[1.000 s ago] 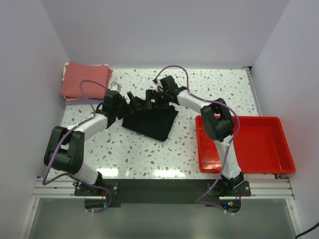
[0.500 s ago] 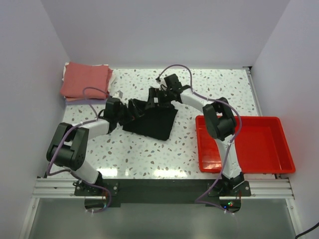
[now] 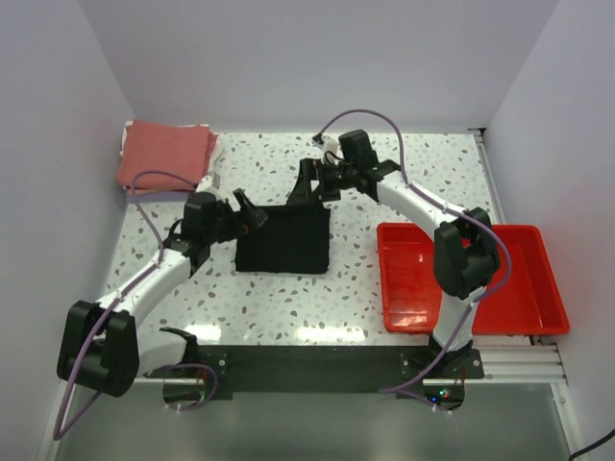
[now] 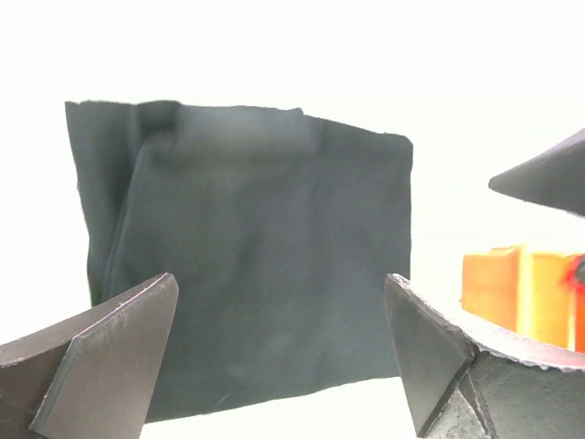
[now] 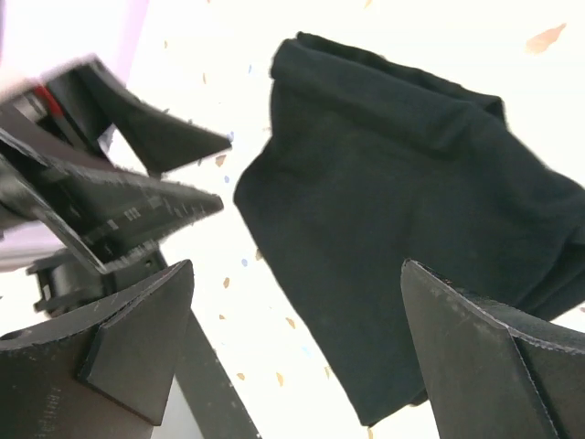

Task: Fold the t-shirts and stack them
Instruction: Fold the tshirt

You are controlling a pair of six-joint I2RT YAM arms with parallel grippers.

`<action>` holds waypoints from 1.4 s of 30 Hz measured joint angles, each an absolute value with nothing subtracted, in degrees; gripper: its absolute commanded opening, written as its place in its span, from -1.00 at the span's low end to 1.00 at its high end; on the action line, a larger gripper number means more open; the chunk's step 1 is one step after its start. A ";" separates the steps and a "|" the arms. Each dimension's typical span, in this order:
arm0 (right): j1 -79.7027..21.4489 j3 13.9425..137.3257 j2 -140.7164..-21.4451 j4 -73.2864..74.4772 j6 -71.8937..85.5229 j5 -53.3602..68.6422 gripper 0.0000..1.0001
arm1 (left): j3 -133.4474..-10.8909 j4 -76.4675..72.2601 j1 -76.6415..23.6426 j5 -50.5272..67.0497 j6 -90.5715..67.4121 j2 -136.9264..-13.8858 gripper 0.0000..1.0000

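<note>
Top external view is showing the black cloth t-shirt (image 3: 285, 238) newly flattened into a rectangle as the left gripper (image 3: 248, 211) and right gripper (image 3: 315, 184) are backing off, jaws apart and empty, probably leaving only stacking.

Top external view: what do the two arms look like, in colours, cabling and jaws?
Both the left arm and right arm have white links with black joint housings and black bases. A thin purple cable loops loosely along each. The jaws are matte black wedges tapering to points, as the wrist views show.
</note>
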State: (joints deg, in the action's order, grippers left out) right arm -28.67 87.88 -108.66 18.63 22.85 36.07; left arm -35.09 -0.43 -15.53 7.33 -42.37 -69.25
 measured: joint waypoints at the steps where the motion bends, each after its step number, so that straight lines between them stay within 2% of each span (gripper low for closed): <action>1: -28.73 87.50 -108.12 18.37 23.00 36.53 0.98 | -36.21 -0.38 -15.53 7.01 -42.30 -69.06 1.00; 6: -28.82 87.33 -108.81 17.15 24.43 37.30 0.98 | -43.09 -1.61 -15.53 5.78 -41.78 -73.78 1.00; 11: -28.82 88.49 -113.23 16.32 25.71 38.09 0.98 | -52.51 -1.39 -15.51 5.58 -40.58 -87.90 1.00; 21: -27.75 95.68 -124.11 16.29 27.20 38.74 0.98 | -60.88 -1.39 -14.31 6.35 -38.70 -101.91 1.00; 42: -22.81 97.12 -130.89 14.87 28.67 41.39 0.98 | -60.36 -4.93 -12.88 7.70 -38.28 -107.11 1.00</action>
State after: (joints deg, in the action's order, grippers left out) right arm -22.81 97.12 -130.89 14.87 28.67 41.39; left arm -60.36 -4.93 -12.88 7.70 -38.28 -107.11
